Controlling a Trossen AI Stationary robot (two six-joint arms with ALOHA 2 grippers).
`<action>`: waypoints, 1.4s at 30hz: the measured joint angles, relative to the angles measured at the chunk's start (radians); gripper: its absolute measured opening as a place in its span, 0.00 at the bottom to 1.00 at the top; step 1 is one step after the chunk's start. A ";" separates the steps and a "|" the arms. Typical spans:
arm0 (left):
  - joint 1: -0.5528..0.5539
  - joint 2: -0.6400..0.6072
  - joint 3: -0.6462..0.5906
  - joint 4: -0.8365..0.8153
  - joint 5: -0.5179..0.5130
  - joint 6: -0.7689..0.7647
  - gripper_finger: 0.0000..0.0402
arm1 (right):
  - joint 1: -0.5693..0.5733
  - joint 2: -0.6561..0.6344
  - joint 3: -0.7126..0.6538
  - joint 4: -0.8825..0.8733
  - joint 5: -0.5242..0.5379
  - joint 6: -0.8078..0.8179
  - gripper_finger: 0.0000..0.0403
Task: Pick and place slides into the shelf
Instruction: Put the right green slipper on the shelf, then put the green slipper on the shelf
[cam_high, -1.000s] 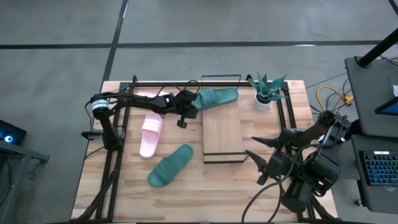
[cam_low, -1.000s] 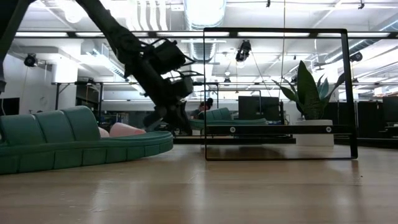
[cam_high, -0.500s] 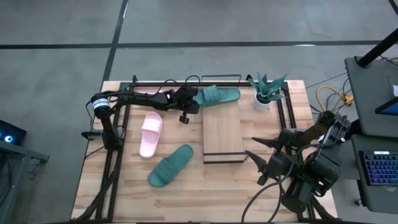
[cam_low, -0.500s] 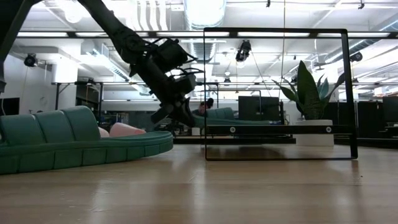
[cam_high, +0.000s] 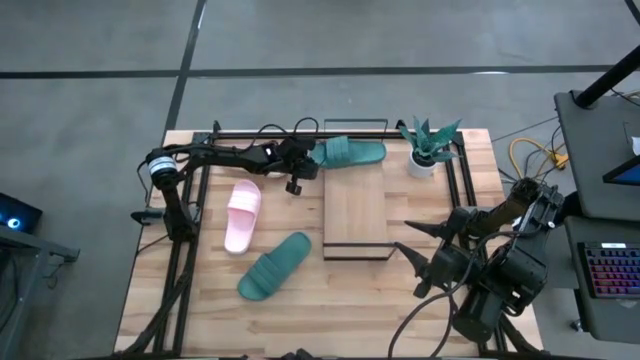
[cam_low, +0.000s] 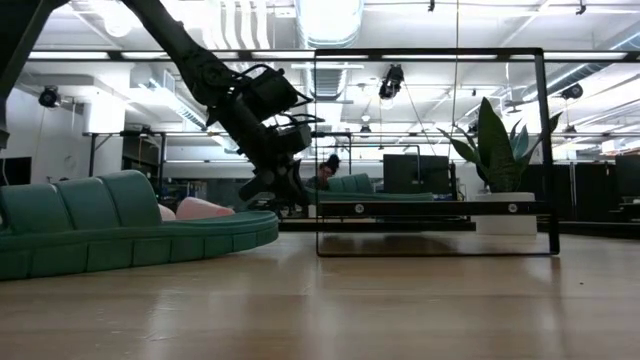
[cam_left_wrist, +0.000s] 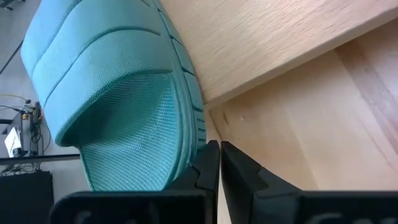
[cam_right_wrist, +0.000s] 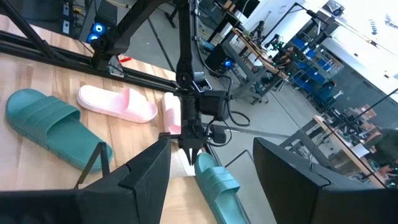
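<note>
Jaws: the left gripper (cam_high: 309, 163) is seen with its fingers (cam_left_wrist: 208, 168) pressed together, nothing between them, tips at the heel of a teal slide (cam_high: 350, 153); the right gripper (cam_high: 412, 255) is held about half open, empty
Left arm: stretched low along the table's far edge from the far-left corner, wrist level with the shelf's far end
Right arm: folded at the near-right corner, fingers pointed toward the shelf
Shelf (cam_high: 356, 214): a light wood plank on a thin black wire frame, set mid-table, long side running near to far
Slides: soft ribbed foam, one wide strap each; the teal one lies at the far end of the shelf, against the plank's edge; a pink slide (cam_high: 242, 215) and a second teal slide (cam_high: 274, 266) lie on the bare table (cam_high: 200, 300) left of the shelf; another pink slide (cam_right_wrist: 171, 112) is glimpsed under the left arm
Room: a potted plant (cam_high: 427, 146) stands at the far-right corner; open wood remains along the near edge
</note>
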 joint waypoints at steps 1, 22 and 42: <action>0.000 0.000 0.000 0.000 -0.001 0.000 0.00 | 0.000 0.000 0.000 0.000 0.000 0.000 0.54; -0.029 -0.031 -0.001 -0.160 -0.004 -0.060 0.08 | 0.000 0.000 0.000 0.001 0.000 0.000 0.54; -0.196 -0.422 0.000 -0.573 0.205 -0.643 0.51 | 0.000 0.000 0.000 -0.003 0.003 -0.061 0.54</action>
